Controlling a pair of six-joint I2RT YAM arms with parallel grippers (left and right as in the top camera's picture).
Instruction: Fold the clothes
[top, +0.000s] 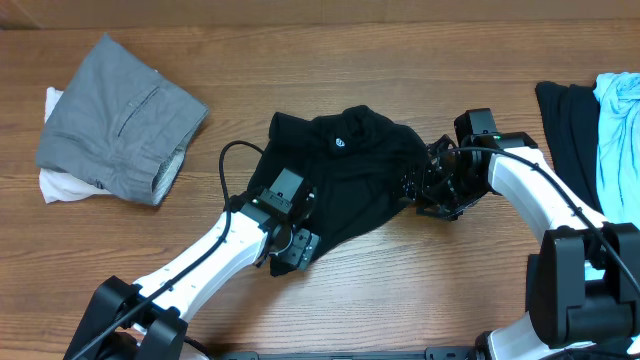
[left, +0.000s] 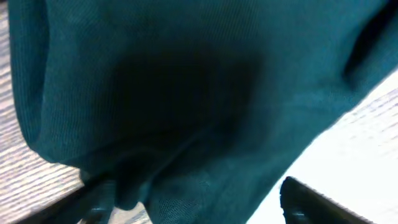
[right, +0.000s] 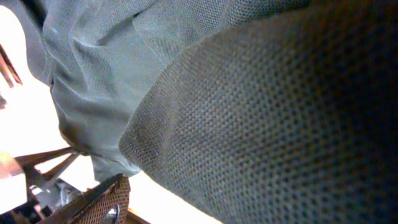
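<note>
Black T-shirt (top: 360, 175) fills both wrist views; left fingers (left: 314, 202) and right fingers (right: 106, 196): grip impossible to tell.

Left gripper (top: 296, 250), right gripper (top: 425, 186) both low

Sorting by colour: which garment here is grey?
The grey garment at the far left, on white fabric; the centre T-shirt is black, the right-edge pile black and light blue.

Likely a robotics lab bench: a left arm (top: 215, 250) and right arm (top: 530, 185), white with loose cables (top: 221, 165), stand at a plain wood table (top: 400, 60) with clothes (top: 360, 150) set out in separate piles.
</note>
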